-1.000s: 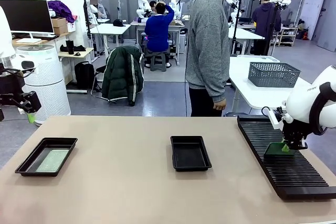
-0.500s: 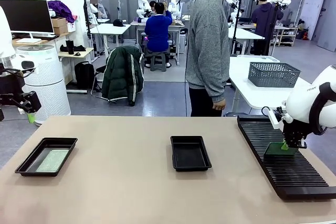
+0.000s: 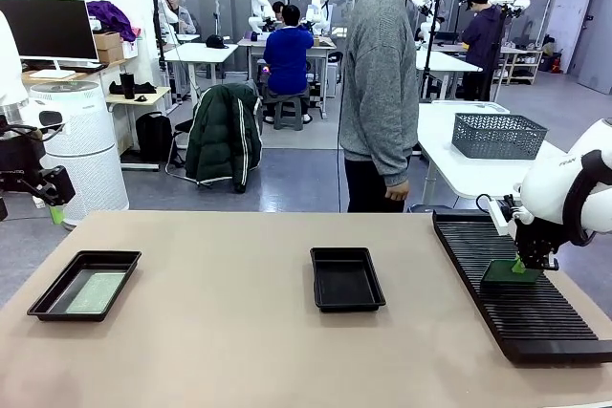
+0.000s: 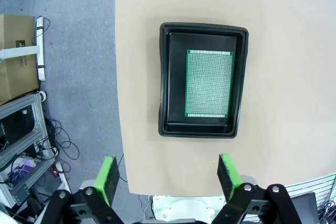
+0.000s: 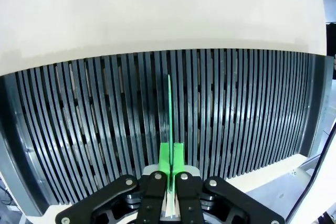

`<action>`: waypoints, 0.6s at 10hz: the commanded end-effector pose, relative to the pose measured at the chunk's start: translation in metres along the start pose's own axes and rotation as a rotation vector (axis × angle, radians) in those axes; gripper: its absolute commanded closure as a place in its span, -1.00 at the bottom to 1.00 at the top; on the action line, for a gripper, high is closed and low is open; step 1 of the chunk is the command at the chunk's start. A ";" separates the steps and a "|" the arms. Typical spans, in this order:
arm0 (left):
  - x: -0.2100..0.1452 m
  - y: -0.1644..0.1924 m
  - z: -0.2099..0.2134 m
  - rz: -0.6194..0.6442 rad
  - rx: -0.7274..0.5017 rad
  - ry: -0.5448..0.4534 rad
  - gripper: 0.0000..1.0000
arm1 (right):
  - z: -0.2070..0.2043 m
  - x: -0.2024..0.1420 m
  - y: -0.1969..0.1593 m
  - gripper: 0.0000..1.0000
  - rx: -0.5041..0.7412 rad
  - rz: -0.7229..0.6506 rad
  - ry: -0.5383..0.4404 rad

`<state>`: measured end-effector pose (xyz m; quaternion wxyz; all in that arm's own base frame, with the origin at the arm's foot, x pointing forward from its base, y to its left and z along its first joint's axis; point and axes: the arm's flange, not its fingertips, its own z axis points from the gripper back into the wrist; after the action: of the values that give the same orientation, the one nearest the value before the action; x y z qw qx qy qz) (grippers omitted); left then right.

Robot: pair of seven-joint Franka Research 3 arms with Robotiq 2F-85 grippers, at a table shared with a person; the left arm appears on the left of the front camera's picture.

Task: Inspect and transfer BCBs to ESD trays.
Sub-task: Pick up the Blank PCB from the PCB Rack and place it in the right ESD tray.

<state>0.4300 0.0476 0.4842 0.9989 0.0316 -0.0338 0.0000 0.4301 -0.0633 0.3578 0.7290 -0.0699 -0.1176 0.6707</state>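
- While the right gripper (image 5: pixel 171 153) is clamped fully closed on the top edge of one BCB (image 5: pixel 169 114), the step in hand is judged to be the pick-up of that board from the slotted rack (image 3: pixel 535 322).
- The held board stands on edge, in line with a rack slot, near the middle of the rack's length. Whether its lower edge is clear of the slot cannot be determined.
- Next move, as judged: lift the board straight up along the slot, avoiding sideways drag against the ribs. Present it for inspection, then carry it across to a tray and lay it flat.
- Risk, as judged: the grip is on a thin edge, so the board may pivot between the pads during the swing.
- The left gripper (image 4: pixel 170 174) hangs above the left tray (image 4: pixel 168 77) with its jaws wide apart and nothing between them.
- Left tray contents: one BCB (image 4: pixel 209 83) lying flat on the floor, set toward one long wall and not centred.
- Centre tray (image 3: pixel 347 279): floor bare, no board in it. It is the likely destination for the held board.
- No other boards can be made out in the rack slots.
- A person (image 3: pixel 380 83) stands at the far side of the table (image 3: pixel 239 351), hands away from the work.
- Progress, as judged: one board placed, one in transfer.
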 end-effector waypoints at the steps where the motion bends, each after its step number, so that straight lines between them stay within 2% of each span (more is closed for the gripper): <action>1: 0.000 0.000 -0.001 0.004 -0.015 0.000 -1.00 | 0.008 0.000 -0.004 0.96 0.017 0.009 -0.002; 6: 0.000 0.000 -0.001 0.004 -0.015 0.000 -1.00 | 0.045 0.009 -0.030 0.96 0.067 0.013 0.033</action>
<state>0.4300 0.0476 0.4842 0.9989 0.0316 -0.0338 0.0000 0.4459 -0.0592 0.3983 0.7227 -0.0569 -0.0992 0.6817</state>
